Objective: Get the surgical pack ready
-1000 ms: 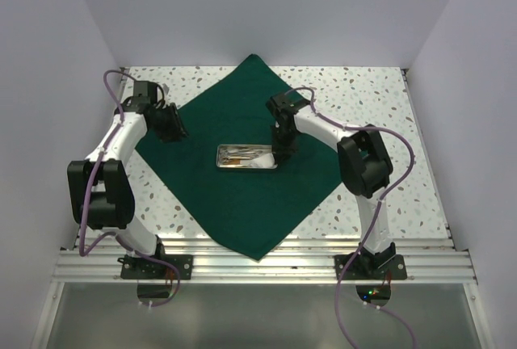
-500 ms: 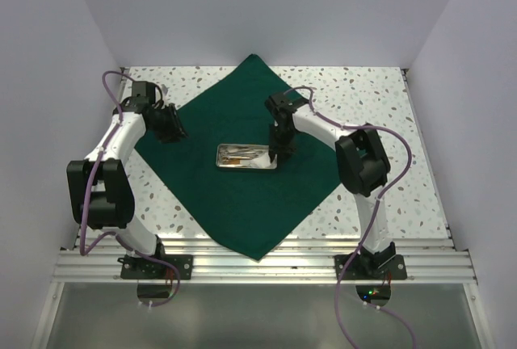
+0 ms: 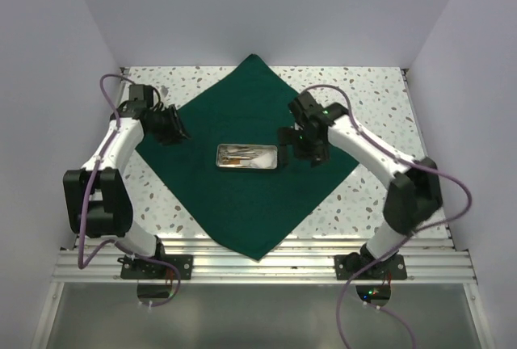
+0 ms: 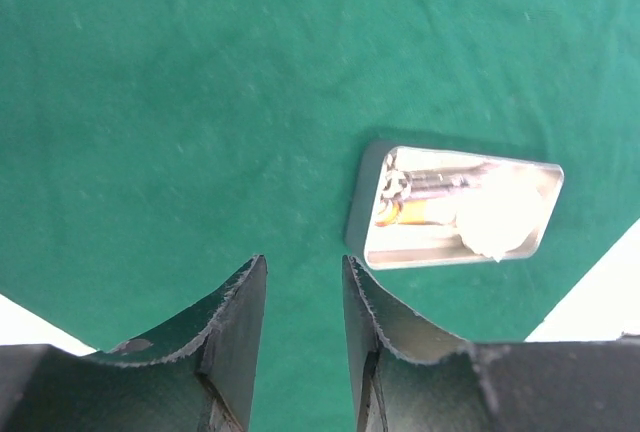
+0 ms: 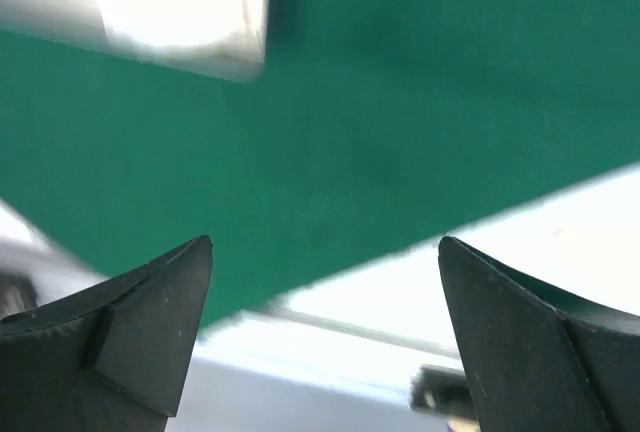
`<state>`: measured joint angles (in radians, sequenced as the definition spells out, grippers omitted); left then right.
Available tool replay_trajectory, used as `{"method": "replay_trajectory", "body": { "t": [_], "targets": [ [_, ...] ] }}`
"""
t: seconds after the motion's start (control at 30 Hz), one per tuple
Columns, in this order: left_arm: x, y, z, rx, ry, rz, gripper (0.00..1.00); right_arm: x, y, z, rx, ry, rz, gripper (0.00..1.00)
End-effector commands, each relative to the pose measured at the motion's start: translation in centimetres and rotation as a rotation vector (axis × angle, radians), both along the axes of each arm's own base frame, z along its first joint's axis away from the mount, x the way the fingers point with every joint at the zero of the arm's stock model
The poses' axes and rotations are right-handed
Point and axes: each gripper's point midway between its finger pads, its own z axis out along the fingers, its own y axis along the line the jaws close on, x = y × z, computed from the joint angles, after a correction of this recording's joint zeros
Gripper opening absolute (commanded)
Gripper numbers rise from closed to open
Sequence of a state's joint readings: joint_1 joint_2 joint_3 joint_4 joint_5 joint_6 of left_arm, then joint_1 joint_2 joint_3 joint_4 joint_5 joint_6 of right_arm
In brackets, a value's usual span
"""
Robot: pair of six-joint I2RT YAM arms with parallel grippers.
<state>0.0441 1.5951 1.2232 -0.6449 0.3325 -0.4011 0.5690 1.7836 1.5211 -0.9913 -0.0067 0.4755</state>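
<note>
Sitting on drape (image 3: 242, 203): tray (image 3: 218, 156)
Left fingers (image 4: 235, 332): hovering left of tray, parted, empty
Right fingers (image 5: 150, 322): hovering right of tray, splayed

bare drape (image 3: 242, 199) all round the tray (image 3: 220, 156), right gripper (image 5: 325, 242) near its right end
</note>
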Motion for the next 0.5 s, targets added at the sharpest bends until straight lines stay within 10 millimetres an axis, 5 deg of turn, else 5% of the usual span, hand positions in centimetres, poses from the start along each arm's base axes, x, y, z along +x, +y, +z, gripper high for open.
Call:
{"method": "replay_trajectory", "body": {
  "t": [0.0,0.03,0.07,0.2,0.33,0.47],
  "targets": [
    [-1.0,-0.9,2.4,-0.051,-0.088,-0.027,0.41,-6.4,-1.9,1.9,0.081,0.041,0.060,0.99],
    [-1.3,-1.0,2.5,-0.061,-0.094,-0.029,0.42,-8.8,-3.2,0.1,0.066,0.095,0.026,0.99],
    [-1.6,-1.2,2.7,-0.071,-0.101,-0.036,0.42,-9.8,-3.7,1.6,0.113,0.031,0.014,0.99],
    [-3.7,-1.9,1.8,-0.067,-0.053,-0.057,0.39,-13.4,-5.7,1.7,0.163,0.008,-0.070,0.99],
    [-5.7,-2.4,1.0,-0.053,-0.032,-0.068,0.35,-16.5,-5.3,2.1,0.266,0.075,-0.102,0.98],
    [-8.1,-4.9,-1.2,-0.055,0.046,-0.139,0.34,-19.6,-4.2,2.2,0.398,0.161,-0.072,0.86]
  ]
}}
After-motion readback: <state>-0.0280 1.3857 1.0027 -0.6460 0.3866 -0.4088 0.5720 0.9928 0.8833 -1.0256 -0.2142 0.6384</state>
